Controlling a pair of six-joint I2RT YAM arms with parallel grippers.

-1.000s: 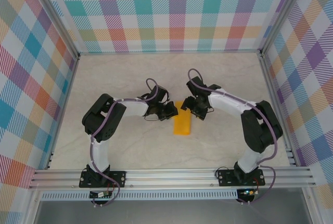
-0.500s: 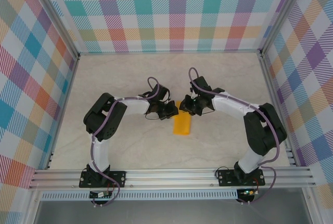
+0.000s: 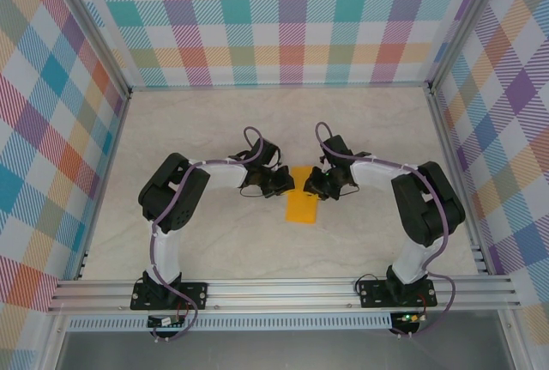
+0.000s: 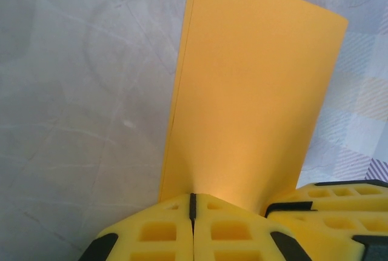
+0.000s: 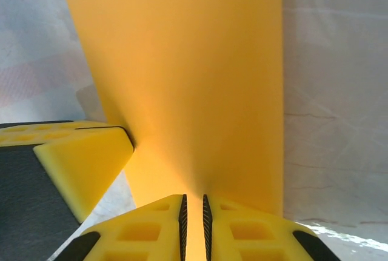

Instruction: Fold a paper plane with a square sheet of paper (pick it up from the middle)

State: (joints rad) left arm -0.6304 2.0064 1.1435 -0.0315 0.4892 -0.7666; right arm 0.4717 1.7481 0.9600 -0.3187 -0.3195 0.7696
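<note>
Overhead, plaid walls (image 3: 283, 18) on three sides, with an aluminium rail (image 3: 283, 293) along the near edge. Inside, a pale marbled tabletop (image 3: 214, 130). Bolted at the rail, the left arm (image 3: 176, 194) and the right arm (image 3: 425, 203), both bent inward toward the middle, wrists nearly meeting. Between the wrists and reaching back toward the rail, the sheet of paper (image 3: 301, 207): orange-yellow, folded to a narrow rectangle, long side running near to far, middle tucked between the two sets of jaws.

Left jaws: pressed fully together, no gap at the seam between the yellow fingers (image 4: 151, 234), at the sheet's left edge, about midway along its length. In the left wrist view, two layers visible along the paper's left edge, the rest stretching away smooth. At lower right there, one finger of the right jaws just beside the same part.

Right jaws: nearly closed, only a thin slit between the fingers (image 5: 242, 234), orange paper visible through that slit, but not gripping the sheet. To the left in the right wrist view, a finger of the left jaws touching the paper.

Cannot tell whether the sheet's near end rests on the tabletop or hangs just clear of it.
</note>
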